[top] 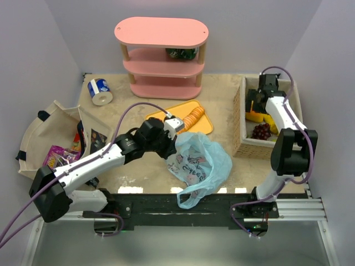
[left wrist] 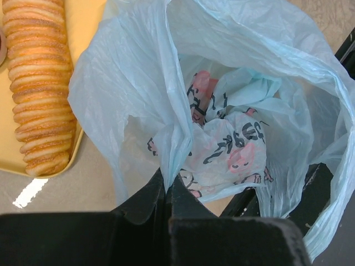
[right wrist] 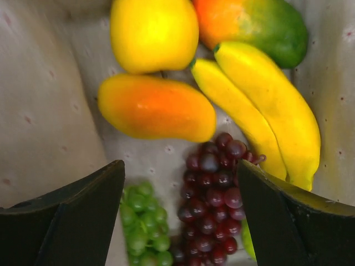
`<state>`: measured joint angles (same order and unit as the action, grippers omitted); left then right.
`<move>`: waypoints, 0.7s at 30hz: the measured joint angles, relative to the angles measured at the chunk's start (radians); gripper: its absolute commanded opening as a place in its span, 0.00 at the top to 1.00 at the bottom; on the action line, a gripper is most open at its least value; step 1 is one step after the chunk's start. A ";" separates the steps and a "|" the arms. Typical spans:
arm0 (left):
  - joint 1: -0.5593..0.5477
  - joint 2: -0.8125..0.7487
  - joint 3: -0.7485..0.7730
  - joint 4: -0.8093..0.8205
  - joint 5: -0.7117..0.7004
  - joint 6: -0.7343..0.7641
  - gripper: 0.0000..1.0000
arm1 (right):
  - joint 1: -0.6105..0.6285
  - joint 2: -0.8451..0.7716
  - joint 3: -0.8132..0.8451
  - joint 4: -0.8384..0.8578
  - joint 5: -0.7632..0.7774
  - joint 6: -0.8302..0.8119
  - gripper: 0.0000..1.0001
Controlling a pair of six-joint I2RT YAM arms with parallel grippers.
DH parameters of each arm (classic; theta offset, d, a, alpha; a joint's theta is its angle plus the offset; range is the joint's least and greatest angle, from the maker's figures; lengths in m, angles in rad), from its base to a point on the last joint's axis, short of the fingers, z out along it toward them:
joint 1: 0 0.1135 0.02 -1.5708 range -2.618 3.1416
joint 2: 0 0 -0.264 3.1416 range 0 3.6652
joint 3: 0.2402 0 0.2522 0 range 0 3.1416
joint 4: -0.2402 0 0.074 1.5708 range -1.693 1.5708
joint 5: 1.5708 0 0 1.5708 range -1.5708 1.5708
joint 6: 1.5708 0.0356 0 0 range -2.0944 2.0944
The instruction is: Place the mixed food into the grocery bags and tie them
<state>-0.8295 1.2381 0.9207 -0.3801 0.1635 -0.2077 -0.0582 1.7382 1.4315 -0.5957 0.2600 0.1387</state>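
At the far left the snack packets (top: 55,156) lie in a cloth tote (top: 52,116), well apart from the grocery bag (top: 202,160), which sits at the near middle of the table (top: 138,173). The left gripper (left wrist: 168,180) is clamped tight on a fold of the bag's rim, holding that side up so the mouth gapes. Only crumpled printed film shows inside, no food. The pinch takes a thin sliver of slippery plastic, so a tug could pull it free and collapse the mouth, or tear the film. The sliced loaf (left wrist: 39,83) lies just beside the bag and could be nudged if the bag drags.

At the right, the right gripper (right wrist: 180,172) hangs over the wicker basket (top: 239,122), jaws spread wide, nothing held. Below it bananas (right wrist: 260,105), red grapes (right wrist: 216,191), green grapes (right wrist: 147,227) and an orange mango (right wrist: 155,108) crowd together. Coming down here, the fingers may straddle both bunches or jam on the bananas, and a bunch caught by a few berries could drop on the way to the bag.
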 measured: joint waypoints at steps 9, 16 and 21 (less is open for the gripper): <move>0.024 0.046 0.009 0.008 0.042 -0.064 1.00 | -0.032 0.092 -0.055 0.119 -0.087 -0.337 0.19; 0.024 0.055 0.036 -0.052 0.023 -0.148 1.00 | -0.041 0.229 -0.035 0.212 -0.206 -0.504 0.27; 0.024 0.061 0.083 -0.074 0.016 -0.177 1.00 | -0.051 0.255 -0.022 0.230 -0.272 -0.534 0.32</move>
<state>-0.8051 1.2995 1.0039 -0.4538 0.1791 -0.3847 -0.1097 1.9930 1.4094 -0.3656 -0.0120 -0.3950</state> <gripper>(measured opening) 0.019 0.779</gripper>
